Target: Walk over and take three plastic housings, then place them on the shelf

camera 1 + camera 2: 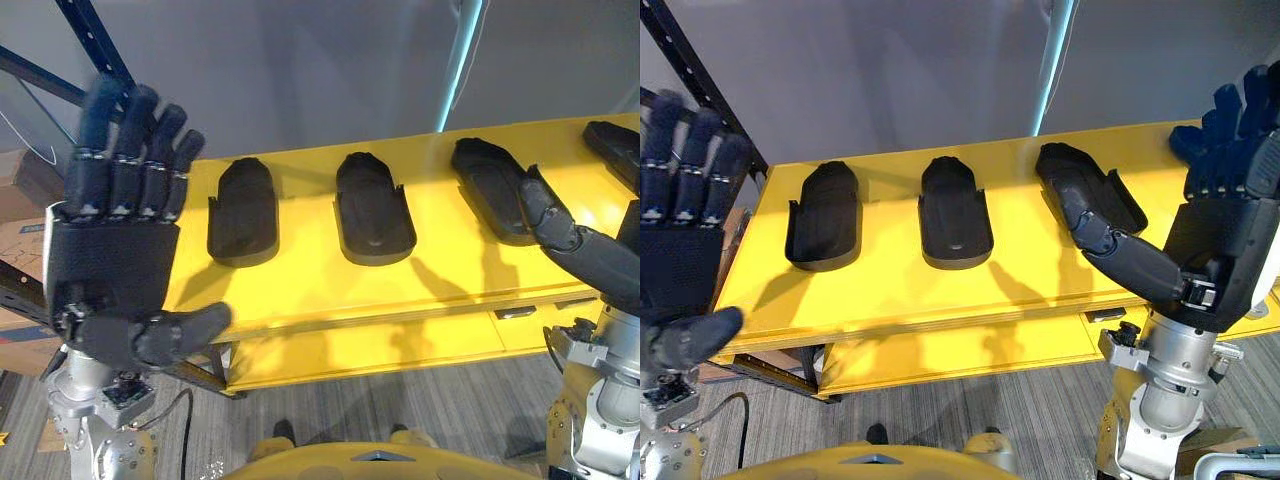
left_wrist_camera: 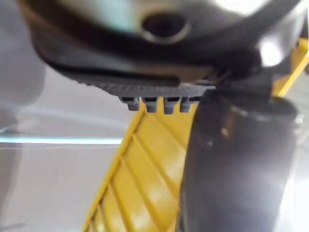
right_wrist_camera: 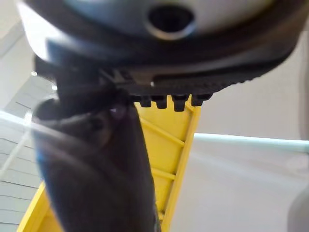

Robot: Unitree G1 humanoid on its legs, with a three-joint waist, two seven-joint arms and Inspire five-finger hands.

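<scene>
Yellow shelf board (image 1: 300, 290) runs across my view, with black plastic housings laid flat on it in a row, apart from one another, long axes pointing away from me. On the left, my left hand (image 1: 110, 250) is raised palm toward the camera, fingers straight and thumb out, holding nothing. Past it lie the left housing (image 1: 243, 212), the middle housing (image 1: 372, 208) and the right housing (image 1: 1088, 186); a fourth housing (image 1: 615, 145) shows at the far edge. My right hand (image 1: 1230, 225) is also up and spread, its thumb (image 1: 1110, 240) crossing in front of the right housing without gripping it. Both hands empty fits either having just set these down or being about to pick them up.
</scene>
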